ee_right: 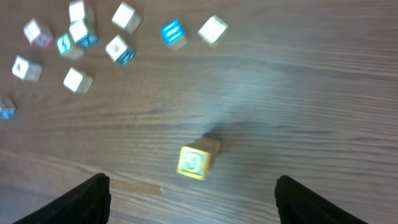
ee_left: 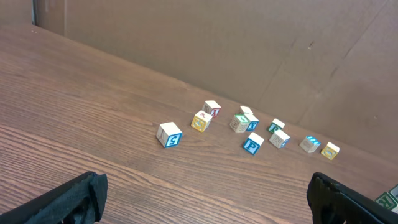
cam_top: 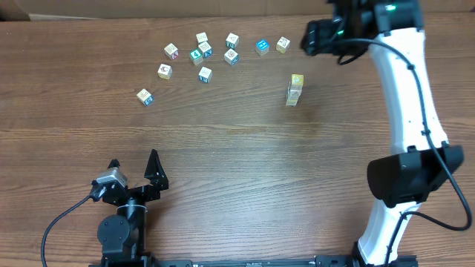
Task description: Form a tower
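Note:
The tower (cam_top: 295,90) is a short, narrow stack of pale cubes with a yellow cube on top, standing alone right of the table's middle. From above in the right wrist view, the tower (ee_right: 198,160) shows its yellow top face, slightly blurred. My right gripper (ee_right: 193,200) hangs over it, open wide, both fingers well clear of the stack. In the overhead view the right gripper (cam_top: 318,35) sits high at the far right, beyond the tower. My left gripper (cam_top: 135,167) rests open near the front left, nothing between its fingers (ee_left: 69,198).
Several loose picture cubes (cam_top: 204,52) lie scattered along the far side, left of the tower; the nearest are a blue one (cam_top: 262,47) and a pale one (cam_top: 283,44). A brown cardboard wall (ee_left: 217,43) stands behind them.

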Motion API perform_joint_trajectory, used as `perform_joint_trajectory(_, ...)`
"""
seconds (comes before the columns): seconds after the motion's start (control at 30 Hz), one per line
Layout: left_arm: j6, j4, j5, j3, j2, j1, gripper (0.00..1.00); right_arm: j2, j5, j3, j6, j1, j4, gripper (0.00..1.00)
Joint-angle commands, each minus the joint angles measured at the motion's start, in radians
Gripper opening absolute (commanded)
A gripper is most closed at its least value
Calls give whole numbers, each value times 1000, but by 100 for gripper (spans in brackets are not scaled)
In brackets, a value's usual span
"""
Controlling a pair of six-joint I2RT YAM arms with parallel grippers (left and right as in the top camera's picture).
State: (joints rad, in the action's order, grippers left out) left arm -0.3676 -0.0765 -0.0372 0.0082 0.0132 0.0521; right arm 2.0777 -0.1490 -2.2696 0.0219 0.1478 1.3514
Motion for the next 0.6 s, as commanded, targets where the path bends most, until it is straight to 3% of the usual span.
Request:
perform_joint_trajectory(0.0, -6, 2, 5, -3, -8, -3, 100, 15, 32, 82, -14, 37, -31, 82)
perform_joint_trajectory(0.37, -6, 2, 5, -3, -8, -3, 99, 17, 313, 303, 110, 136, -219, 82)
perform_joint_trajectory(0.57, -6, 2, 5, -3, -8, -3, 100, 27, 313, 347, 121, 135, -266, 79)
